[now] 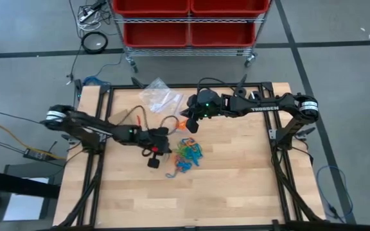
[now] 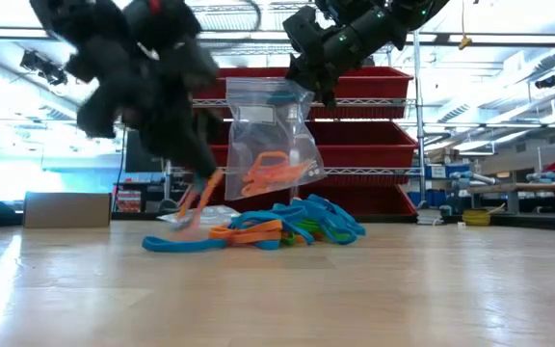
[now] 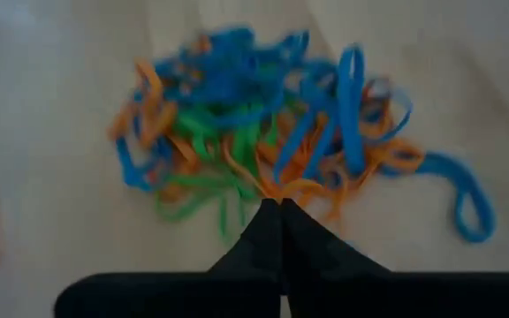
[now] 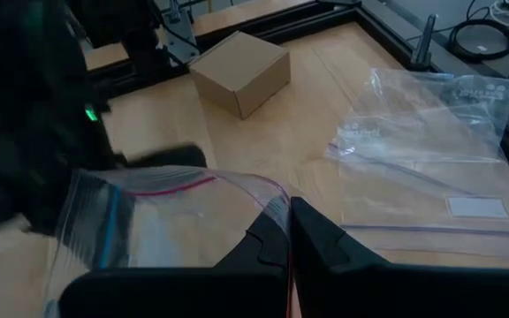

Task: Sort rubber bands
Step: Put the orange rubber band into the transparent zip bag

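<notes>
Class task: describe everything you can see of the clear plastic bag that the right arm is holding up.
The clear zip-top plastic bag hangs upright above the wooden table, pinched at its top edge by the shut right tool. It looks thin, glossy and creased, with a red seal line along its mouth. Several orange rubber bands lie inside, in its lower half. Its bottom hangs just above the pile of loose orange, blue and green rubber bands; contact with the pile cannot be told.

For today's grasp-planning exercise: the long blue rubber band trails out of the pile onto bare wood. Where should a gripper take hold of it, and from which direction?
Grip the blue rubber band on its free loop, the part lying flat on the table clear of the pile. Come straight down from above, fingers straddling the strand. There it lies alone, so probably no neighbouring bands get pinched too.
</notes>
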